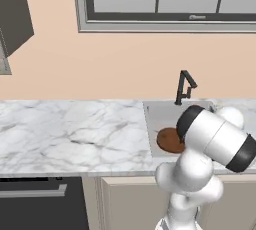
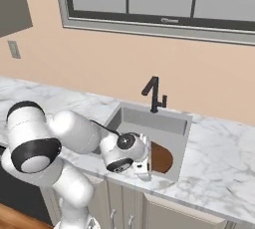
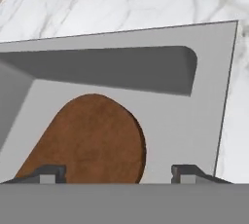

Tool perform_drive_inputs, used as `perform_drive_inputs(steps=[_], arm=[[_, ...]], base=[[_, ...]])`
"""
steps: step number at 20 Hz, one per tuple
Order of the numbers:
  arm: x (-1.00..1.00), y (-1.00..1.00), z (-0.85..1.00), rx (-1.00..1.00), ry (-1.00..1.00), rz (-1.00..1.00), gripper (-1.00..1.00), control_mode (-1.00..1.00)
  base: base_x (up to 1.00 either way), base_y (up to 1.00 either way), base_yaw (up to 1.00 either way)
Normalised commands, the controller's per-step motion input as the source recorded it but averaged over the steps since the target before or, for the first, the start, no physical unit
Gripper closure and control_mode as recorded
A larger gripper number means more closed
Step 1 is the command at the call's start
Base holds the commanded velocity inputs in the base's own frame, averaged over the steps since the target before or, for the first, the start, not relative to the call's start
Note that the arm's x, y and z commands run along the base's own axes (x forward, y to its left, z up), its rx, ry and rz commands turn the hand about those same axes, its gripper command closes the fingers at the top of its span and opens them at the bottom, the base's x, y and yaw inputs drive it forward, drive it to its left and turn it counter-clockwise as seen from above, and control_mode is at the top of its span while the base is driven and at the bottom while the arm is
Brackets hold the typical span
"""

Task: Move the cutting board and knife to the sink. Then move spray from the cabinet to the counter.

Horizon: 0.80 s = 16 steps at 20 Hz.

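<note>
The board (image 3: 90,140) lies in the sink (image 3: 204,101), directly below and ahead of the claw (image 3: 118,173). In the hand view its rounded end points away from the claw toward the basin's far wall, and its long axis runs back under the left fingertip (image 3: 48,173), so the board sits left of the claw's centre line. The right fingertip stands over bare basin floor. The fingers are spread wide apart with nothing between them; the claw holds nothing, and whether the left tip brushes the board's face I cannot tell. From the right base view the claw (image 2: 143,166) hangs over the sink's near rim, with the board (image 2: 160,157) just beyond it inside the basin. The board appears placed, so judging by the task, the knife comes next; it lies somewhere away from the claw.
</note>
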Motion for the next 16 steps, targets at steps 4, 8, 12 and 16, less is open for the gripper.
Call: perform_drive_inputs(steps=[4, 8, 12, 16], arm=[[0.00, -0.30, 1.00, 0.10, 0.19, 0.00, -1.00, -1.00], [-0.13, -0.33, 1.00, 0.16, 0.09, 0.00, -1.00, -1.00], [-0.88, -0.14, 1.00, 0.15, 0.00, 0.00, -1.00, -1.00], [-0.94, 0.01, 0.99, 0.00, -0.14, 0.00, -1.00, -1.00]], base=[[0.00, 0.00, 0.00], [0.00, 0.00, 0.00], [0.00, 0.00, 0.00], [0.00, 0.00, 0.00]])
